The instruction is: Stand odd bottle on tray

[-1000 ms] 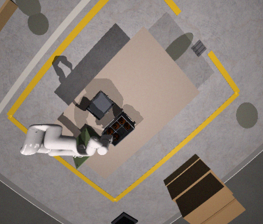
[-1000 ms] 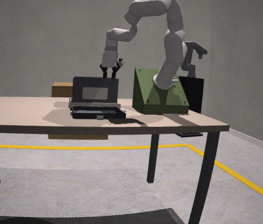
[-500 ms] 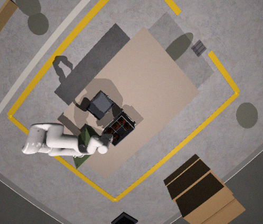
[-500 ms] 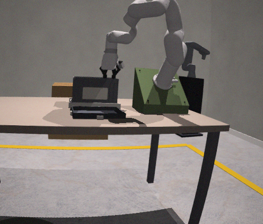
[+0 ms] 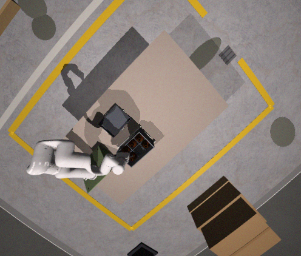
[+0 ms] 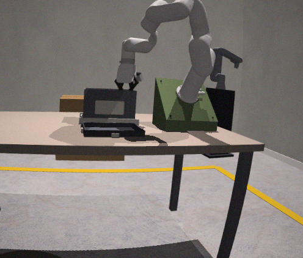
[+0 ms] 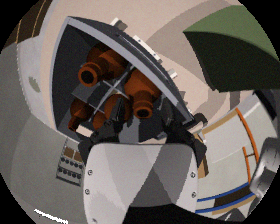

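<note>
A dark crate (image 5: 136, 147) stands on the table and holds several brown bottles (image 5: 139, 142) upright in its cells. It also shows in the side view (image 6: 109, 104) and in the wrist view (image 7: 118, 76). A flat dark tray (image 5: 114, 119) lies beside the crate, and in the side view the tray (image 6: 112, 129) lies in front of it. My gripper (image 6: 126, 86) is open, pointing down, with its fingertips at the crate's top rim over the corner nearest the arm's base. In the wrist view the fingers stand just above a bottle mouth (image 7: 143, 99). Nothing is held.
The arm's green wedge base (image 6: 182, 107) stands on the table right of the crate. A cardboard box (image 6: 71, 103) sits behind the table. Open cardboard boxes (image 5: 232, 218) stand on the floor outside the yellow line (image 5: 198, 173).
</note>
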You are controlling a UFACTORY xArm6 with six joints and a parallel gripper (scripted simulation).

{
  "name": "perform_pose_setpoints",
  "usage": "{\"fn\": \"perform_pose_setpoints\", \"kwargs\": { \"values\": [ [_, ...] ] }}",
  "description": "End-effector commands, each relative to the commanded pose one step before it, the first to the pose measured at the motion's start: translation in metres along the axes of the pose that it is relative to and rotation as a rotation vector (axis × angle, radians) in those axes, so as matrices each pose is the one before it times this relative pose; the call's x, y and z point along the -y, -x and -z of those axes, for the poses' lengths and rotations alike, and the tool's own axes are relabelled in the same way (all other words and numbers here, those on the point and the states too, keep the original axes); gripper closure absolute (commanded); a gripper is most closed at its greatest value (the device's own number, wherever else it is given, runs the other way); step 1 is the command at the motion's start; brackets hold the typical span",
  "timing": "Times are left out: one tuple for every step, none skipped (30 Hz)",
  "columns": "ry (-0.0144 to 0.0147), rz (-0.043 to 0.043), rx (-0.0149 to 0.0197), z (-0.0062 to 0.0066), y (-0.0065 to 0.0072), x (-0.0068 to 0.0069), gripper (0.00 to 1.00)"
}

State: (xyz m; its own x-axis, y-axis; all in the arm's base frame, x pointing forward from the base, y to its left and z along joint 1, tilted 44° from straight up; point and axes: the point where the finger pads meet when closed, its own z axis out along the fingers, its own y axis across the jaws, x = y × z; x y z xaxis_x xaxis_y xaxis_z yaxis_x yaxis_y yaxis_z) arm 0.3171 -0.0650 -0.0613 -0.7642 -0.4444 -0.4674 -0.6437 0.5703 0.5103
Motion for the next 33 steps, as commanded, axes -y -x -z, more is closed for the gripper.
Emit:
{"fn": "perform_pose_setpoints", "kwargs": {
  "values": [
    [-0.00312,0.00093,0.00065,-0.00079,0.00049,0.00109,0.35],
    [0.00000,0.00000,0.00000,-0.00040,0.00000,0.00000,0.35],
    [0.00000,0.00000,0.00000,-0.00034,0.00000,0.00000,0.35],
    [0.00000,0.00000,0.00000,-0.00028,0.00000,0.00000,0.35],
    [0.00000,0.00000,0.00000,-0.00023,0.00000,0.00000,0.35],
    [0.00000,0.00000,0.00000,-0.00018,0.00000,0.00000,0.35],
    [0.00000,0.00000,0.00000,-0.00013,0.00000,0.00000,0.35],
    [0.00000,0.00000,0.00000,-0.00009,0.00000,0.00000,0.35],
    [0.00000,0.00000,0.00000,-0.00006,0.00000,0.00000,0.35],
    [0.00000,0.00000,0.00000,-0.00003,0.00000,0.00000,0.35],
    [0.00000,0.00000,0.00000,-0.00001,0.00000,0.00000,0.35],
    [0.00000,0.00000,0.00000,0.00000,0.00000,0.00000,0.35],
    [0.00000,0.00000,0.00000,0.00000,0.00000,0.00000,0.35],
    [0.00000,0.00000,0.00000,0.00000,0.00000,0.00000,0.35],
    [0.00000,0.00000,0.00000,0.00000,0.00000,0.00000,0.35],
    [0.00000,0.00000,0.00000,0.00000,0.00000,0.00000,0.35],
    [0.00000,0.00000,0.00000,0.00000,0.00000,0.00000,0.35],
    [0.00000,0.00000,0.00000,0.00000,0.00000,0.00000,0.35],
    [0.00000,0.00000,0.00000,0.00000,0.00000,0.00000,0.35],
    [0.00000,0.00000,0.00000,0.00000,0.00000,0.00000,0.35],
    [0.00000,0.00000,0.00000,0.00000,0.00000,0.00000,0.35],
    [0.00000,0.00000,0.00000,0.00000,0.00000,0.00000,0.35],
    [0.00000,0.00000,0.00000,0.00000,0.00000,0.00000,0.35],
    [0.00000,0.00000,0.00000,0.00000,0.00000,0.00000,1.00],
    [0.00000,0.00000,0.00000,0.00000,0.00000,0.00000,1.00],
    [0.00000,0.00000,0.00000,0.00000,0.00000,0.00000,1.00],
    [0.00000,0.00000,0.00000,0.00000,0.00000,0.00000,1.00],
    [0.00000,0.00000,0.00000,0.00000,0.00000,0.00000,1.00],
    [0.00000,0.00000,0.00000,0.00000,0.00000,0.00000,1.00],
    [0.00000,0.00000,0.00000,0.00000,0.00000,0.00000,1.00],
    [0.00000,0.00000,0.00000,0.00000,0.00000,0.00000,1.00],
    [0.00000,0.00000,0.00000,0.00000,0.00000,0.00000,1.00],
    [0.00000,0.00000,0.00000,0.00000,0.00000,0.00000,1.00]
  ]
}}
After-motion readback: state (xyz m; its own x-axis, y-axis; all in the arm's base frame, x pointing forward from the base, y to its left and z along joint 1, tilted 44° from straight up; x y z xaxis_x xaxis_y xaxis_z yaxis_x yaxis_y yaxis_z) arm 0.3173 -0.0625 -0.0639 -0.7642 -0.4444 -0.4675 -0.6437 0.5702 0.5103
